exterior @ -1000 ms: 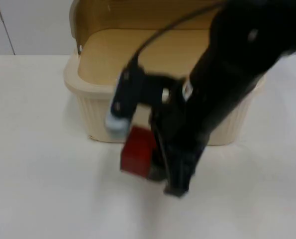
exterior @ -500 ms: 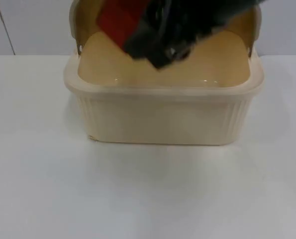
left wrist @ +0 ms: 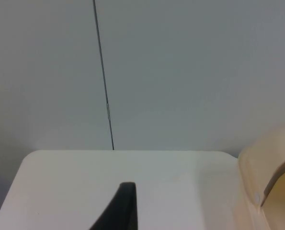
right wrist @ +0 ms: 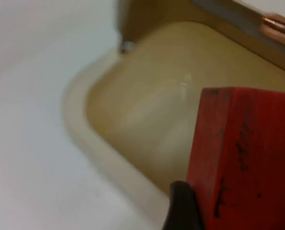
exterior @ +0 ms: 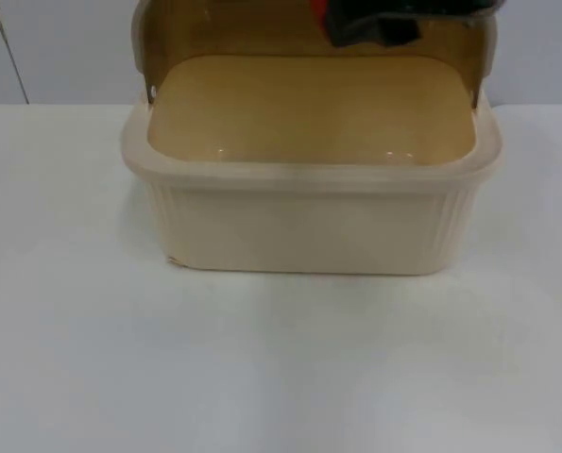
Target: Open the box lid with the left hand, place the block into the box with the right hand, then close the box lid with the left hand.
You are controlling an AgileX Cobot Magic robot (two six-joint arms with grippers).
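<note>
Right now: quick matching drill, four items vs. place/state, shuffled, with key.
Items:
1. red block
2. box lid
3. left gripper
4. box

States:
A. raised behind the opening
B. over the table beside the box, waiting
C. standing on the white table, nothing inside
D. held in the right gripper above the box

Pairs: 1-D, 2-A, 3-B, 4-C

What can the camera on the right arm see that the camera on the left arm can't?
The right wrist view alone looks into the open box's bare inside, with the red block held above it in the right claw. The left wrist view alone takes in the grey partition wall and the waiting left claw over the white table. Both catch the cream box and table top.
</note>
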